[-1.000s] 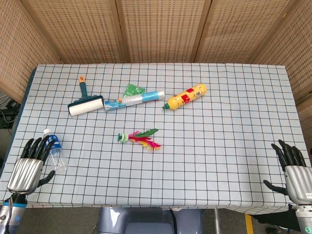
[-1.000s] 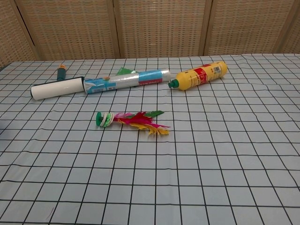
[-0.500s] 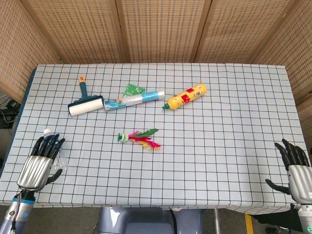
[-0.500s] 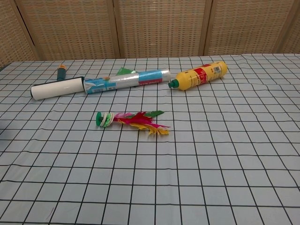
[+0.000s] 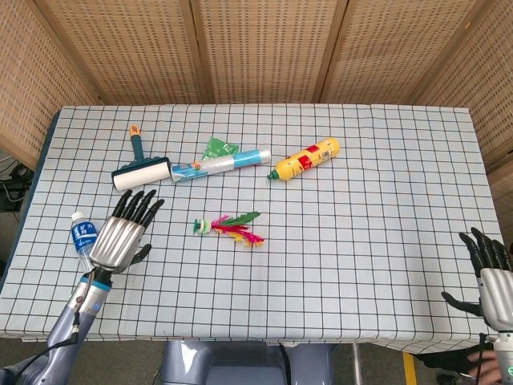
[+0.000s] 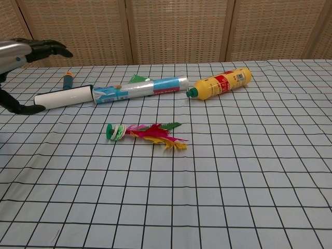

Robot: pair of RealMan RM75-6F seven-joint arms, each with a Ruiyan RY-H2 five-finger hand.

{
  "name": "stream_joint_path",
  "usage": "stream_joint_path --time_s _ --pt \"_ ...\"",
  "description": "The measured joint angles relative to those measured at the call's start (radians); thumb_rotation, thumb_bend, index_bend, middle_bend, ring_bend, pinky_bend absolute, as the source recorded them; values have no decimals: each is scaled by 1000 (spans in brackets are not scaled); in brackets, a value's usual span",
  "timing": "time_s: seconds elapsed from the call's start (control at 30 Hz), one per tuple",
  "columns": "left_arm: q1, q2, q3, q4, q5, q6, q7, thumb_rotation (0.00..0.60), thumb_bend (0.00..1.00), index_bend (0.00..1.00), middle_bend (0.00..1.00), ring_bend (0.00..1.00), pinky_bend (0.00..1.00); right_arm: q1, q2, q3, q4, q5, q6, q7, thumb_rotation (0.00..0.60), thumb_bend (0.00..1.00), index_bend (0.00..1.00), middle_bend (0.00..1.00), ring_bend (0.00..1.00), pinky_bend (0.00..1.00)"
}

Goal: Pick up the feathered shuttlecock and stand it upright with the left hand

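Note:
The feathered shuttlecock (image 5: 228, 226) (image 6: 145, 132) lies flat on the checked cloth, green base to the left, pink, yellow and green feathers to the right. My left hand (image 5: 123, 233) (image 6: 23, 57) hovers above the table to the left of it, fingers spread and holding nothing, about a hand's width away. My right hand (image 5: 490, 277) hangs open above the table's front right corner, far from the shuttlecock.
A small water bottle (image 5: 82, 240) lies just left of my left hand. Behind the shuttlecock are a lint roller (image 5: 142, 168) (image 6: 65, 97), a wrapped tube (image 5: 222, 164) (image 6: 140, 89) on a green packet, and a yellow bottle (image 5: 307, 159) (image 6: 220, 83) on its side.
My left hand has moved right and forward from the front left corner toward the shuttlecock, uncovering the water bottle. The right hand has sunk slightly. The shuttlecock has not moved.

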State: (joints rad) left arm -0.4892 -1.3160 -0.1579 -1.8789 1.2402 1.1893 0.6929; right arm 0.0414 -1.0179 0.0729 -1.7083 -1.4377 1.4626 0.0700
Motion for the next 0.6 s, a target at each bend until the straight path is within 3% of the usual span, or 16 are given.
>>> stream_joint_path --time_s 0.13,0.47,0.6 --pt "-91 -61 -44 42 -131 -80 55 600 437 157 0 0 0 3 -6 6 13 15 -9 7 600 76 42 0 0 0" --pt "-282 -267 -95 188 -300 -142 192 600 432 337 0 0 0 12 -15 15 38 45 -35 20 600 76 44 0 0 0" --pt "-341 -337 -100 248 -346 -144 241 600 372 389 0 0 0 13 -17 18 49 57 -43 33 600 76 49 0 0 0"
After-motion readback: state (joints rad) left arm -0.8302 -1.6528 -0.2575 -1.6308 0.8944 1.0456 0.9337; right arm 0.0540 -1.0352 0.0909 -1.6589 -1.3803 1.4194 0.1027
